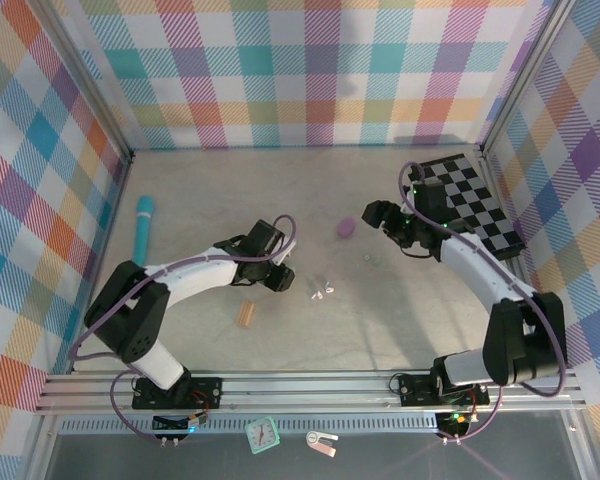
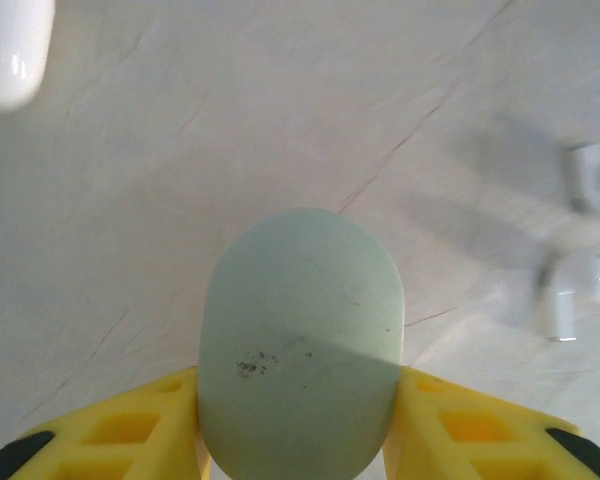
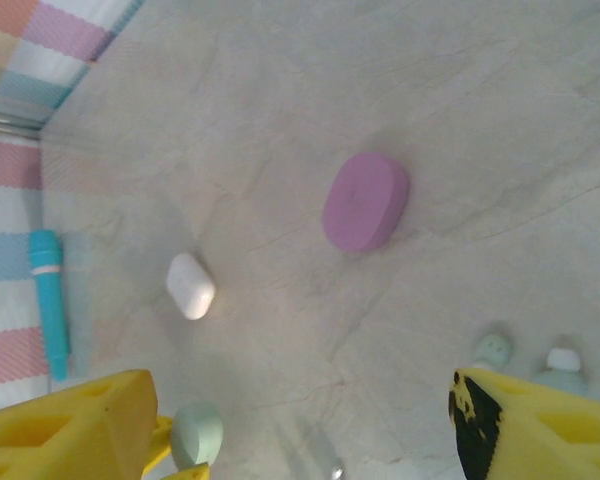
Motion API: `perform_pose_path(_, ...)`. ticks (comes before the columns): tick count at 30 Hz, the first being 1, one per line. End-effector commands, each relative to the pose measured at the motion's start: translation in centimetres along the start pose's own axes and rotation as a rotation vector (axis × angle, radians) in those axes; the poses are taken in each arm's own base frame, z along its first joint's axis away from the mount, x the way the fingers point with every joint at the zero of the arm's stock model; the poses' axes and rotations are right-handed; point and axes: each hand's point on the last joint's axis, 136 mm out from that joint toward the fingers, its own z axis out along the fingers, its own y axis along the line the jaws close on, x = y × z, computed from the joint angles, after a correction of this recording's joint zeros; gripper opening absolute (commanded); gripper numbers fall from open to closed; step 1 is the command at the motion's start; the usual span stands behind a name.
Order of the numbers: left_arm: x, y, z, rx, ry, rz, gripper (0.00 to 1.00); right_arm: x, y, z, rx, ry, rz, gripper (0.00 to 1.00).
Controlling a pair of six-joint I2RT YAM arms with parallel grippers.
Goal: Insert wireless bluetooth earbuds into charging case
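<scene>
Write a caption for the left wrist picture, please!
A pale green case sits snug between the left claw's yellow fingers.

Teal tube [image 1: 143, 222] lies far left — checkered board [image 1: 472, 200] far right.

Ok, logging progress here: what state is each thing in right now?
pale green case: closed, gripped by left claw
purple case: closed, lying free
white case: closed, lying free
white earbuds: loose, outside any case
greenish earbuds: loose, outside any case
right claw: open, empty
</scene>
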Motion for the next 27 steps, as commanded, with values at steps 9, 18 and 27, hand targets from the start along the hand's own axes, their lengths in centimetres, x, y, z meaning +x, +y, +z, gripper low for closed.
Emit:
perform_pose_path(9, -7.1, -7.9, -7.4, 0.315, -0.535, 0.296, 0.42, 5.7, 5.7, -4.5, -0.343, 0.225, -0.057, 0.75)
perform_pose_path(18, -8.4, -10.8, -9.4, 0.337, -0.68, 0.471, 0.43, 9.1, 8.1, -4.2, -0.482, 0.331, -0.07, 0.73)
perform_pose_path(27, -7.9, -12.1, -9.4, 0.367, -0.686, 0.495, 0.43, 12.3, 10.1, -2.1, -0.522, 0.417, -0.078, 0.66)
